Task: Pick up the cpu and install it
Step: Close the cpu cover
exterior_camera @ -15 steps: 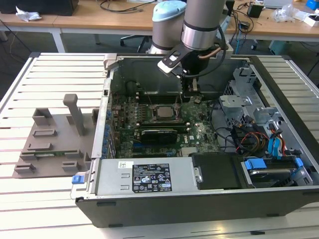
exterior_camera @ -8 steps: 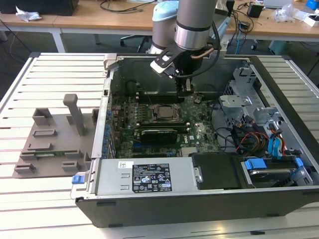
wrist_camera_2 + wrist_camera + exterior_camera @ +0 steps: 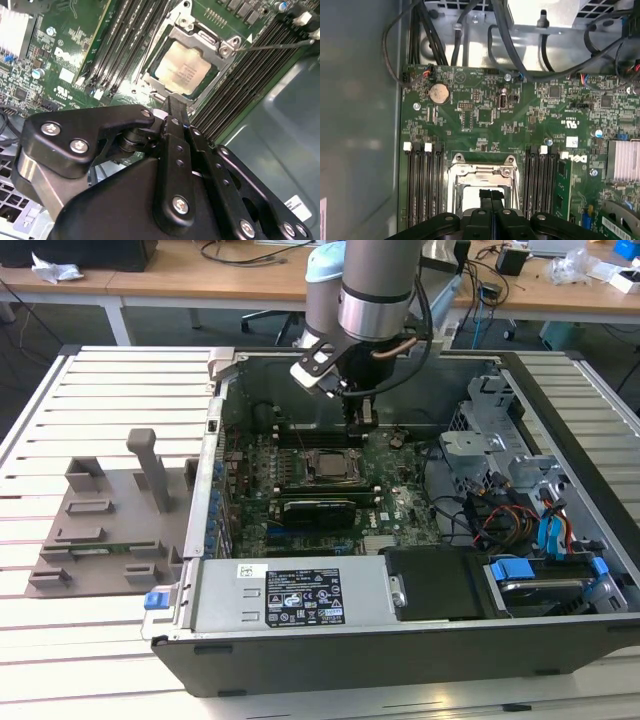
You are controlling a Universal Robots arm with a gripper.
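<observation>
Hanging inside the open computer case [image 3: 400, 655], the pincer [image 3: 175, 102] is closed, with its two black fingers [image 3: 485, 202] pressed flat together and nothing between them. I see the cpu [image 3: 186, 67] just ahead of the fingertips, lying flat in the socket frame [image 3: 226, 47], silver top up. I cannot tell whether the tips touch the frame or hover over it.

In the first wrist view the fingers cover the middle of the socket and the picture edge cuts off the rest, so the chip is hard to make out there. In the exterior view the arm [image 3: 375, 290] hides the case's far wall behind the pincer. The cpu there is a small grey square just below the tips.

A thin metal lever [image 3: 270, 46] sticks out from the socket corner, away from the pincer, and its far end is lost among black parts. Memory slots [image 3: 422, 185] run on both sides of the fingers. Farther ahead of the pincer are a coin battery [image 3: 439, 93] and black cables [image 3: 510, 45]. Off to one side is a finned heatsink [image 3: 624, 160], cut off by the picture edge. Outside the case, a grey fixture [image 3: 100, 510] sits on the slatted table [image 3: 60, 400], well apart from the pincer.
</observation>
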